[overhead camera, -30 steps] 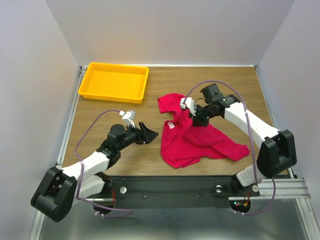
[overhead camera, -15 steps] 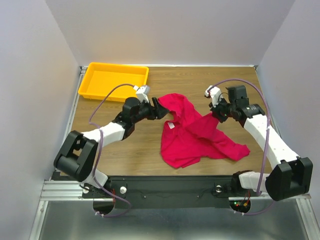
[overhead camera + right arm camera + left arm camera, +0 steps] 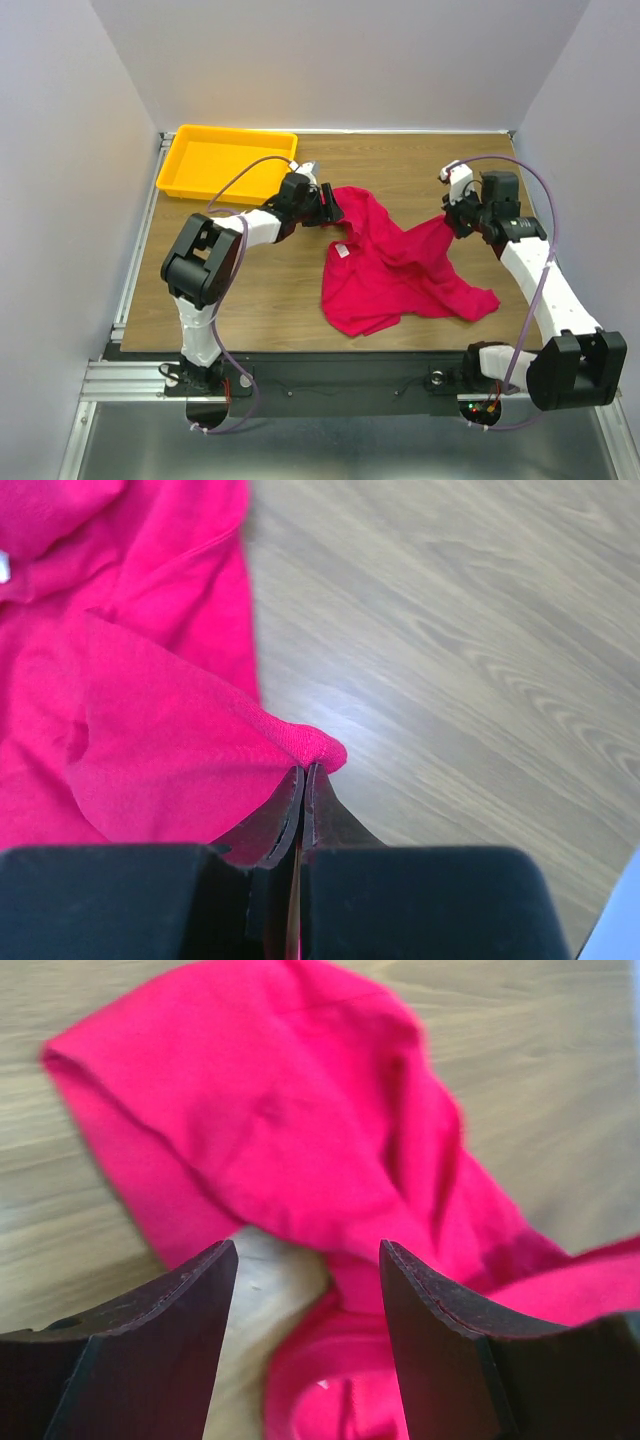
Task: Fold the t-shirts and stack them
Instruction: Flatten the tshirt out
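The crimson-pink t-shirt lies rumpled on the bench, between the two hands and wholly outside the yellow tray, which sits just left of the left hand. That hand is released, its fingers spread at the shirt's sleeve edge. The right hand is clenched, pinching a fold of the cloth at its tips.

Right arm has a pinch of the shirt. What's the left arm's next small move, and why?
Probably ease the left gripper forward and close on the shirt edge. Its fingers stand apart with cloth right ahead, and the right gripper is shut on a fold, so a second grip would let both spread it.
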You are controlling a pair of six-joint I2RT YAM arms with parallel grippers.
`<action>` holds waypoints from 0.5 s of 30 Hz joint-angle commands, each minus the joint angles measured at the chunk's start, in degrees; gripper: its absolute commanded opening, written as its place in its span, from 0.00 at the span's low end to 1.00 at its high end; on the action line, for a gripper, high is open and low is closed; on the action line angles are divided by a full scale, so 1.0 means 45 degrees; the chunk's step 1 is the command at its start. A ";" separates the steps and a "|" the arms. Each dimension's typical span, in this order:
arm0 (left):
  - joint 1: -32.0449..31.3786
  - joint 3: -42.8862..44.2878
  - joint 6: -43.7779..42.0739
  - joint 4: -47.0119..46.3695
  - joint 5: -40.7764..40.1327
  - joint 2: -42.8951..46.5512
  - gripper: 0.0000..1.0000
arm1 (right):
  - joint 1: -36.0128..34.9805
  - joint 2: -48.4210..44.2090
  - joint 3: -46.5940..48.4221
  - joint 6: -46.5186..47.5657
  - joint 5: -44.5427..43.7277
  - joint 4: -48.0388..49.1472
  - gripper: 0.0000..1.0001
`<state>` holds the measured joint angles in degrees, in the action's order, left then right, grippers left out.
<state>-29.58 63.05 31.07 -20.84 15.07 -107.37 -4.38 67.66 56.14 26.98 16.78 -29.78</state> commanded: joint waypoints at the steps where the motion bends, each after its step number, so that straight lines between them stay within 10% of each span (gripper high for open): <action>1: -0.0028 0.1125 -0.0127 0.0842 -0.1472 -0.0317 0.69 | 0.0523 -0.0640 -0.0092 -0.0605 -0.0309 0.1246 0.01; 15: 0.0070 0.3080 -0.0615 0.1721 -0.2215 -0.1785 0.69 | 0.1481 -0.0836 0.0219 -0.1601 -0.1500 0.2046 0.01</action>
<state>-29.47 74.83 30.02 -14.24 6.81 -116.16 1.43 65.30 55.40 22.24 13.19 -25.52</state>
